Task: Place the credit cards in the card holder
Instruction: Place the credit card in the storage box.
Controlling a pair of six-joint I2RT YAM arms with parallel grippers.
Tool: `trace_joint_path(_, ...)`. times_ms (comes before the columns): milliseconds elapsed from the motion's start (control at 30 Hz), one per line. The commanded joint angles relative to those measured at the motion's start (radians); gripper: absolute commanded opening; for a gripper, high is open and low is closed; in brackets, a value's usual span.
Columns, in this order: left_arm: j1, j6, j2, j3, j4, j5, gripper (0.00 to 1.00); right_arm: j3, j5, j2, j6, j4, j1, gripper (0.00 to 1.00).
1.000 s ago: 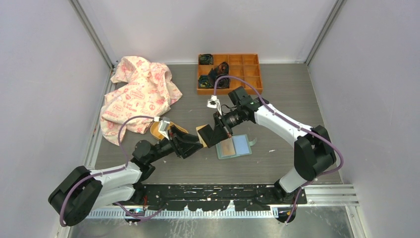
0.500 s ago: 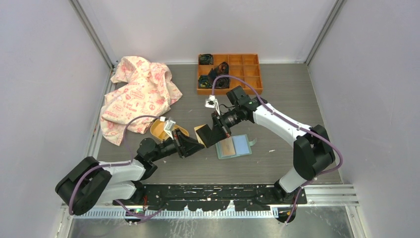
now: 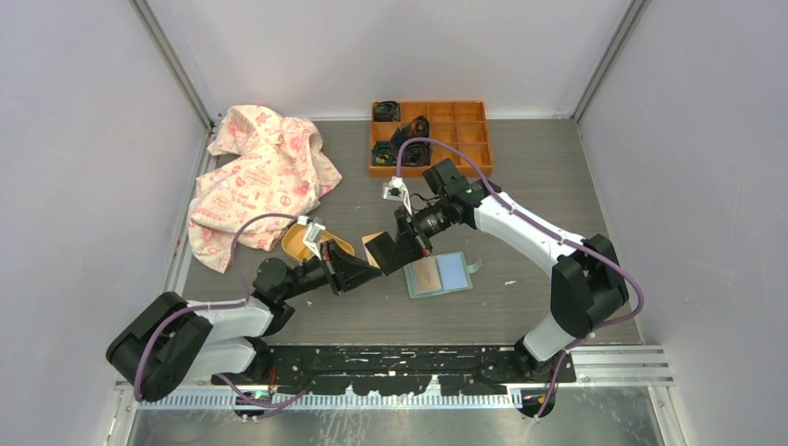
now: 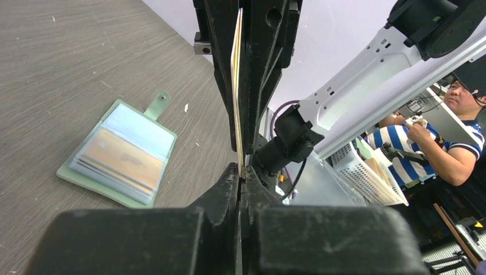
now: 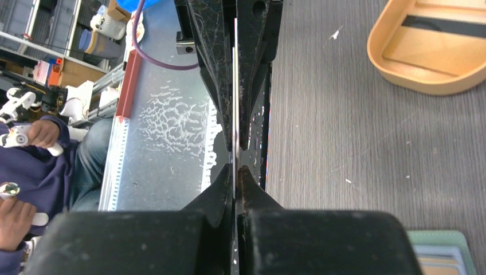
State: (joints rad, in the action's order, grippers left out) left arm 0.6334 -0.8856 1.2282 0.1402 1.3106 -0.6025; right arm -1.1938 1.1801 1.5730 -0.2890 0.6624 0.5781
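Left gripper (image 4: 240,175), right gripper (image 5: 235,172) pinch credit card (image 4: 234,86); edge-on, one face partly visible from above.

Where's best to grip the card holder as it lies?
Likely the snap tab jutting from the card holder on the right arm's side; come down from above there. The holder lies open and flat, so only the tab offers a free edge.

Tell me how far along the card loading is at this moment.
Done: the pale mint-green folding card holder lies open, with an orange-toned card already in a clear sleeve. In hand: one thin tan plastic card is pinched edge-on between the left gripper and the right gripper, beside the holder. Left: sleeving it, plus at least one orange card lying in the yellow-orange oval dish.
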Motion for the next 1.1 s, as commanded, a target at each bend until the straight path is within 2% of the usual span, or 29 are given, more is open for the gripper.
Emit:
trace_joint_path(0,-0.042,0.021,-0.109,-0.007,0.007,0.005,0.00,-0.033,0.016,-0.027,-0.060,0.069,-0.009,0.01)
trace_joint_path(500,-0.058,0.129,-0.475,-0.010,-0.401,0.075,0.00,-0.027,0.043,-0.045,-0.101,0.116,-0.026,0.01)
trace_joint_path(633,-0.059,0.130,-0.520,-0.012,-0.440,0.098,0.00,-0.024,0.041,-0.044,-0.103,0.117,-0.026,0.01)
trace_joint_path(833,-0.058,0.114,-0.509,-0.023,-0.407,0.089,0.01,-0.024,0.044,-0.046,-0.104,0.117,-0.026,0.01)
trace_joint_path(867,-0.058,0.113,-0.501,-0.021,-0.409,0.084,0.07,-0.024,0.047,-0.045,-0.104,0.118,-0.026,0.01)
trace_joint_path(967,-0.058,0.105,-0.476,-0.019,-0.395,0.074,0.38,-0.024,0.049,-0.046,-0.105,0.118,-0.027,0.01)
trace_joint_path(1000,-0.058,0.101,-0.464,-0.017,-0.387,0.070,0.44,-0.024,0.051,-0.045,-0.105,0.118,-0.026,0.01)
trace_joint_path(1067,-0.056,0.094,-0.435,-0.005,-0.379,0.058,0.50,-0.023,0.053,-0.043,-0.105,0.119,-0.024,0.01)
